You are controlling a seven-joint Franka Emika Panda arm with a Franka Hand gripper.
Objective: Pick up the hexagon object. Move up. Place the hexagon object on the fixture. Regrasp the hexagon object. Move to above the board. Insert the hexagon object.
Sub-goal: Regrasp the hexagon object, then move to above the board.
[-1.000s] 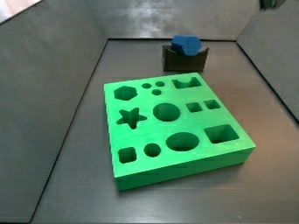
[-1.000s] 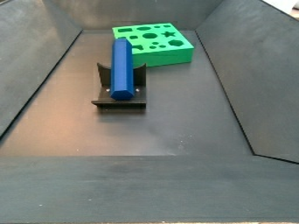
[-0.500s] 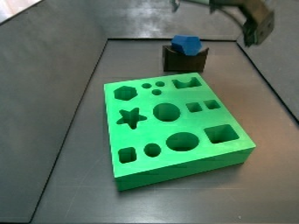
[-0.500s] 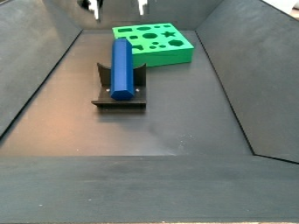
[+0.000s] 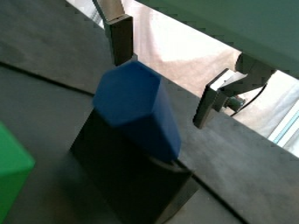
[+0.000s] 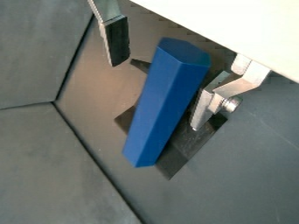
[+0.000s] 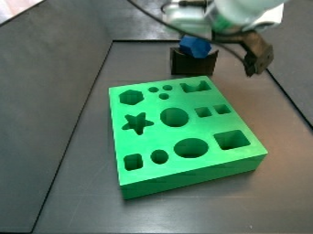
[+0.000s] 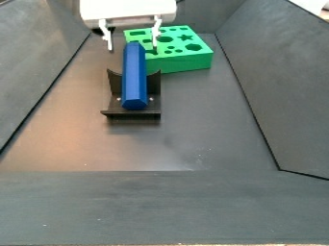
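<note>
The blue hexagon object [image 8: 133, 72] lies lengthwise in the notch of the dark fixture [image 8: 131, 108], in both side views and both wrist views [image 6: 162, 105]. My gripper [image 8: 129, 38] is open and hangs over the bar's end nearest the board. One finger [image 6: 117, 39] stands on each side of the bar, with gaps, neither touching it. In a side view the gripper [image 7: 218, 46] is just above the bar's end [image 7: 193, 46] and the fixture [image 7: 189, 64]. The green board [image 7: 184, 132] lies flat on the floor next to the fixture.
Sloped dark walls [image 8: 52, 67] enclose the grey floor [image 8: 193, 135] on all sides. The board [image 8: 174, 48] sits close behind the fixture, under the gripper's far side. A green corner of it shows in a wrist view [image 5: 12, 166].
The gripper has come down from the top of the frame to straddle the bar's end. The bar, fixture and board have not moved.
</note>
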